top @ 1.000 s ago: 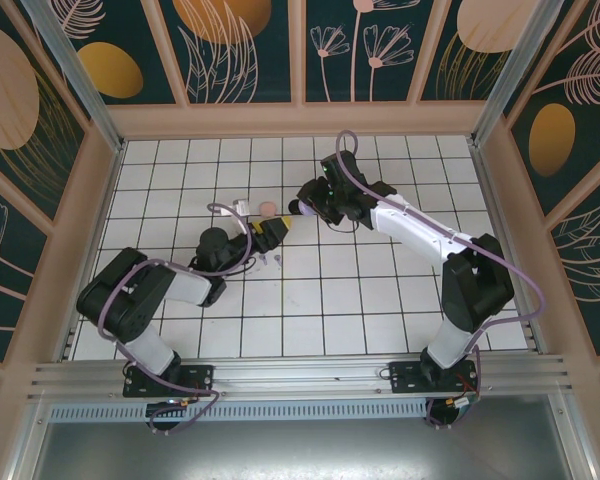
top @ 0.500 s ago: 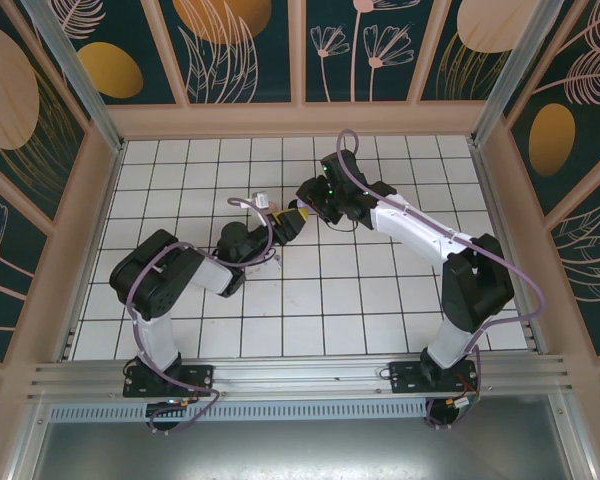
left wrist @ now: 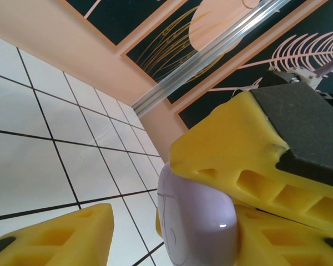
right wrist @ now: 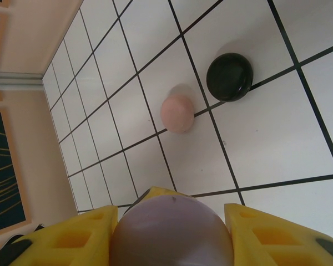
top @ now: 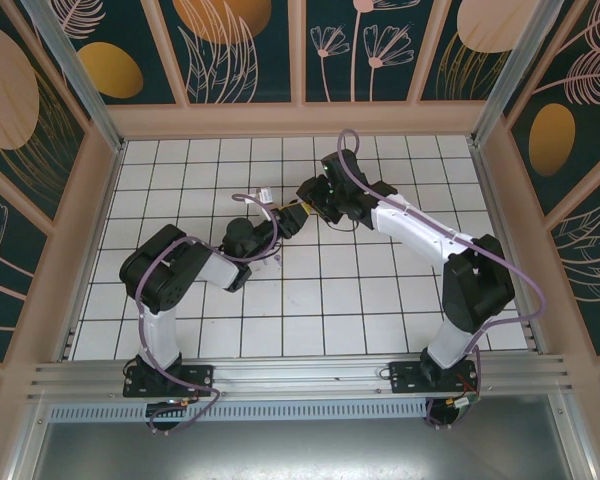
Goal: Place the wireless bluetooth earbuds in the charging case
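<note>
Both arms meet over the middle of the tiled bench (top: 380,300), a bit toward the back, claws nose to nose.

The right claw (top: 309,199) is clamped on the lilac case (right wrist: 172,233). In its wrist view the rounded shell sits snug between the two yellow fingers (right wrist: 72,238), touching both. The lid looks closed from here, just a smooth dome.

The left claw (top: 286,221) comes in from the other side. Its wrist view has the same lilac case low in the frame, with a yellow finger of the right claw pressed on it from the upper right. The left claw's own fingers stand apart around the case. The lower-left finger (left wrist: 61,235) has clear daylight between it and the shell, so there's no grip from that side.

Past the right claw, on the bench, sit a pink case (right wrist: 177,112) and a black case (right wrist: 229,76). They're near each other but not touching, both closed.

As for the earbuds (top: 277,256), I can make out a couple of tiny specks on the bench just beside the left forearm, near the claws. They're way too small to tell colour or how they lie.
</note>
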Motion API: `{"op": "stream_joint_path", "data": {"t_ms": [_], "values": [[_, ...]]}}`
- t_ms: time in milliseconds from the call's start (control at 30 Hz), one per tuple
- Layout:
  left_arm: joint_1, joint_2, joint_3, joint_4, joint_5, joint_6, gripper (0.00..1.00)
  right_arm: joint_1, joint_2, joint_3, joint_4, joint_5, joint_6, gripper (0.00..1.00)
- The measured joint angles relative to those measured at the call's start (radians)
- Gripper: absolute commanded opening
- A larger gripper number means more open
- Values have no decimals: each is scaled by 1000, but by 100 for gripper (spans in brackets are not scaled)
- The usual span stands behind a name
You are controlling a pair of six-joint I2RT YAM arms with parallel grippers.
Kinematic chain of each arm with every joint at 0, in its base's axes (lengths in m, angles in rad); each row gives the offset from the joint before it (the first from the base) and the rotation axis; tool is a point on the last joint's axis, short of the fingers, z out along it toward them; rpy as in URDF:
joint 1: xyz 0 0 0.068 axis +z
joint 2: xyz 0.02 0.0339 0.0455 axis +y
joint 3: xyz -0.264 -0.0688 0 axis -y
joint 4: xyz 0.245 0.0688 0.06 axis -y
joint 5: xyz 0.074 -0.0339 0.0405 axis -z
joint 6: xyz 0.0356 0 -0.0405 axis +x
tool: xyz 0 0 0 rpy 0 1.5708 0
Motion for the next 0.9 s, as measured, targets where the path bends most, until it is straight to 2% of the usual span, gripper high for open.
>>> {"op": "stream_joint_path", "data": {"t_ms": [200,267,400,467,500,567,633,700,900], "values": [[-6,0,0,27,0,-7,36,0,-7,-1,0,0,0,40],[-8,0,0,36,0,-7,34,0,-7,-2,0,0,0,40],[-10,0,0,40,3,-9,16,-2,-8,-6,3,5,0,41],[-10,0,0,43,5,0,11,-2,-10,-7,3,8,0,41],[-10,0,0,45,6,1,7,-2,-11,-7,3,9,0,44],[-10,2,0,47,7,4,1,-2,-12,-7,3,9,1,55],[-10,2,0,53,8,0,0,-5,-12,-7,4,5,4,65],[-10,3,0,53,8,-4,0,-8,-16,-6,8,-1,-2,69],[-10,3,0,51,10,-12,0,-52,-88,-11,23,9,-13,72]]}}
